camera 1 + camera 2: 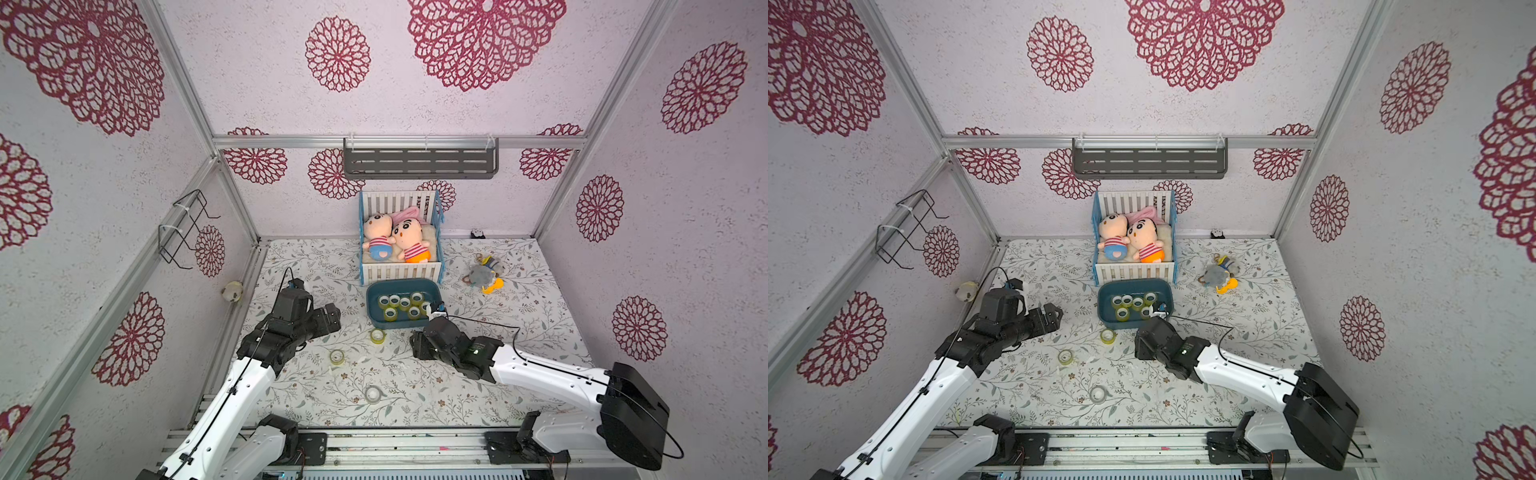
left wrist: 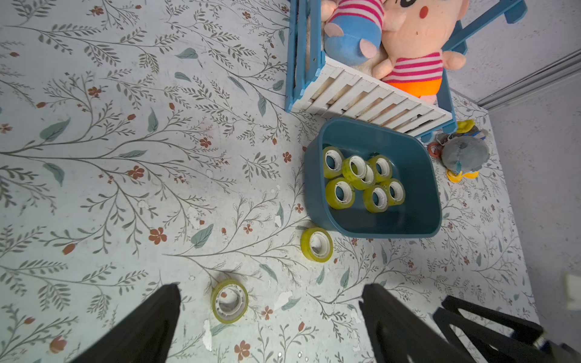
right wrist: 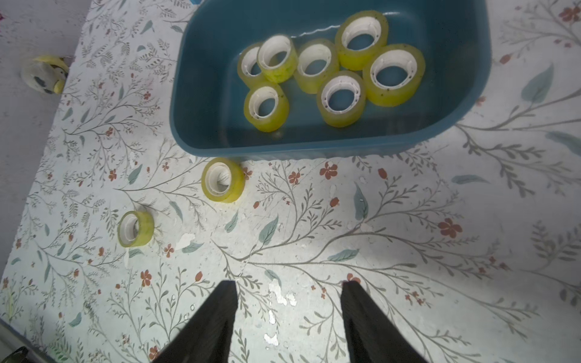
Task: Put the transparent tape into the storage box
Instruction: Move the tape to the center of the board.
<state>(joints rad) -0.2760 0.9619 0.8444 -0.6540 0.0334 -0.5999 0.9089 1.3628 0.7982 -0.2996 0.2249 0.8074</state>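
Worktop: the pale floral-print worktop (image 1: 498, 374) carries everything. We judge the task well past halfway.
Storage box: the shallow dark teal plastic storage box (image 1: 401, 283), with rounded corners, sits just in front of the white-slatted toy crib (image 1: 401, 272).
Left tool: the left tool (image 2: 272, 287) hangs above the worktop to the left of the box, its black fingers apart with nothing between them.
Right tool: the right tool (image 3: 289, 283) is at the box's near right corner in both top views, fingers apart and empty.
Done: seven yellowish transparent tape rolls with white cores (image 3: 342, 117) lie clustered inside the box. Most are flat, and one leans on its neighbours.
Left to do: three rolls are outside on the worktop. The nearest roll (image 2: 306, 248) is just beside the box's near wall, the second roll (image 2: 216, 301) is further toward the front, and the paler third roll (image 1: 367, 395) is well apart from the box.
Orientation: we see each loose roll lying flat with its core hole up, so the axis is upright. Being round, none has a long side.
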